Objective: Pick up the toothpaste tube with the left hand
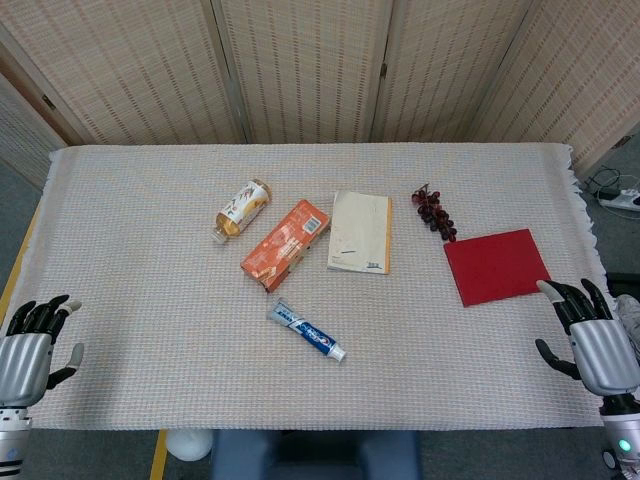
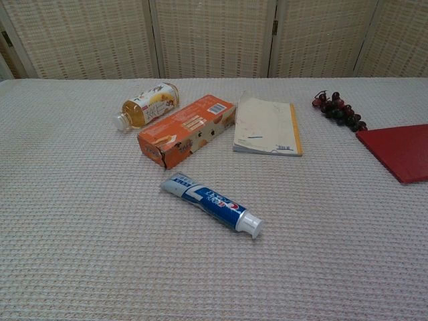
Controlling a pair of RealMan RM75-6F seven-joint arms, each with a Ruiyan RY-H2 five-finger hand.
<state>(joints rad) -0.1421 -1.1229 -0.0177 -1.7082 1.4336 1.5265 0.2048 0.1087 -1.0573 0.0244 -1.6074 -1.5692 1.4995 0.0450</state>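
The toothpaste tube [image 1: 307, 330] [image 2: 211, 203] lies flat near the table's front middle, blue and white, its white cap pointing toward the front right. My left hand [image 1: 35, 342] hovers at the front left corner, far left of the tube, fingers apart and holding nothing. At the front right edge my right hand [image 1: 590, 335] is likewise open and empty. Neither hand shows in the chest view.
Behind the tube lie an orange box [image 1: 285, 244] [image 2: 186, 130], a bottle [image 1: 242, 208] [image 2: 148, 104] on its side, a notebook [image 1: 360, 231] [image 2: 267, 125], a grape bunch [image 1: 434, 211] [image 2: 338, 110] and a red sheet [image 1: 496, 265] [image 2: 400, 151]. A folding screen [image 1: 310, 70] stands behind the table.
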